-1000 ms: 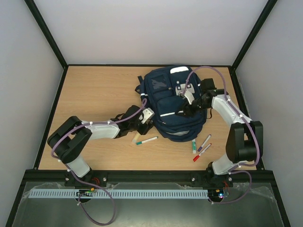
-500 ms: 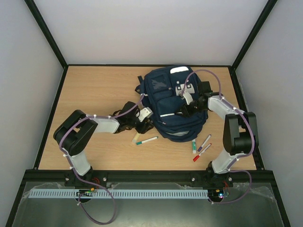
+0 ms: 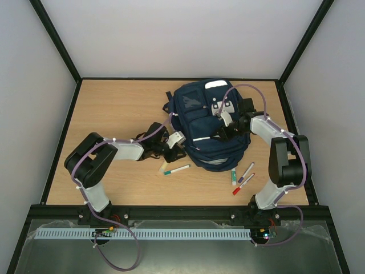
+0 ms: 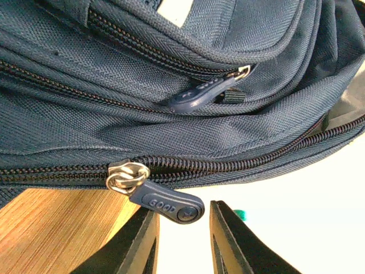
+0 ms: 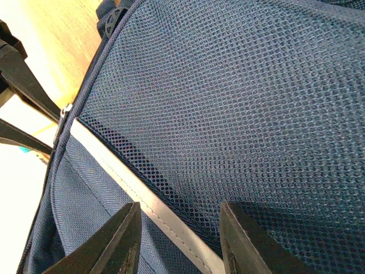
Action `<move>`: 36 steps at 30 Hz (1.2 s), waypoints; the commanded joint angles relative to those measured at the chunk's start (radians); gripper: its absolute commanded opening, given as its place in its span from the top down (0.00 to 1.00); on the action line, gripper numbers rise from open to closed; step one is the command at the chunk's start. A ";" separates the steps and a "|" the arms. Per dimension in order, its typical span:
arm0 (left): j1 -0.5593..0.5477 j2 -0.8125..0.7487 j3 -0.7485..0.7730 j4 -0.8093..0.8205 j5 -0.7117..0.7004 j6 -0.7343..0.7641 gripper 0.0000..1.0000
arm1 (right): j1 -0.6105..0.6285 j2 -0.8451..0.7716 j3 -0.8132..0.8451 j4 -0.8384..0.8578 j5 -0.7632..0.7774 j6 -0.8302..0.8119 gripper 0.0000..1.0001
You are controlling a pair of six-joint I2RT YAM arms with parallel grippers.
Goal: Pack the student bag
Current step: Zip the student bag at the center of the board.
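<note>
Left wrist view puts my left gripper [image 4: 182, 240] at the lower zip of the bag [image 4: 114, 125], jaws a narrow gap apart, with the pull tab [image 4: 169, 205] at their mouth and not pinched. My right gripper [image 5: 179, 234] sits half open over the bag's mesh, holding nothing; whether it presses the fabric I cannot tell. The bag lies flat on the table [image 3: 114, 108], between both grippers. I judge this the unzipping step: next, close on the tab and draw it along the teeth, while the pens [image 3: 242, 177] wait just beside the bag
</note>
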 commanded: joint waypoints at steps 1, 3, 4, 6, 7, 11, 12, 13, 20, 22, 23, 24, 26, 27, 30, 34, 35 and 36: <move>0.005 -0.002 0.010 0.007 0.029 -0.018 0.75 | -0.003 0.020 -0.021 -0.023 -0.024 0.002 0.61; 0.005 0.003 0.017 0.004 -0.001 -0.037 0.78 | -0.003 0.021 -0.021 -0.022 -0.024 0.003 0.61; 0.005 0.007 0.022 -0.003 -0.014 -0.042 0.80 | -0.004 0.022 -0.021 -0.023 -0.024 0.003 0.62; 0.005 0.019 0.033 -0.013 -0.034 -0.051 0.83 | -0.003 0.026 -0.020 -0.023 -0.025 0.005 0.62; 0.005 0.023 0.037 -0.016 -0.039 -0.055 0.83 | -0.004 0.027 -0.020 -0.023 -0.026 0.006 0.61; 0.005 0.037 0.049 -0.017 -0.072 -0.078 0.76 | -0.004 0.035 -0.020 -0.024 -0.027 0.003 0.62; 0.005 0.042 0.054 -0.015 -0.072 -0.082 0.74 | -0.004 0.036 -0.020 -0.025 -0.027 0.003 0.62; 0.005 0.047 0.058 -0.012 -0.072 -0.087 0.71 | -0.004 0.040 -0.018 -0.025 -0.027 0.004 0.62; 0.005 0.068 0.077 0.004 -0.112 -0.111 0.65 | -0.004 0.047 -0.018 -0.028 -0.029 0.001 0.62; 0.005 0.066 0.074 0.006 -0.109 -0.109 0.72 | -0.003 0.049 -0.018 -0.030 -0.028 0.002 0.62; 0.005 0.062 0.070 0.007 -0.112 -0.110 0.75 | -0.003 0.050 -0.016 -0.030 -0.028 0.002 0.62; 0.004 0.055 0.065 0.009 -0.118 -0.112 0.78 | -0.004 0.052 -0.015 -0.028 -0.027 0.003 0.62; 0.004 0.033 0.049 0.013 -0.126 -0.115 0.82 | -0.003 0.055 -0.015 -0.024 -0.024 0.008 0.62; 0.002 0.020 0.040 0.012 -0.133 -0.117 0.85 | -0.004 0.058 -0.013 -0.024 -0.022 0.011 0.63; -0.009 -0.024 0.010 -0.010 -0.177 -0.119 0.92 | -0.005 0.065 -0.013 -0.009 0.002 0.033 0.65; -0.037 -0.059 -0.011 -0.067 -0.209 -0.123 0.97 | -0.003 0.083 -0.013 0.032 0.087 0.084 0.71; -0.048 -0.060 -0.011 -0.085 -0.212 -0.124 0.97 | -0.002 0.091 -0.009 0.040 0.109 0.099 0.72; -0.060 -0.060 -0.010 -0.102 -0.212 -0.128 0.98 | -0.001 0.101 -0.004 0.042 0.127 0.110 0.74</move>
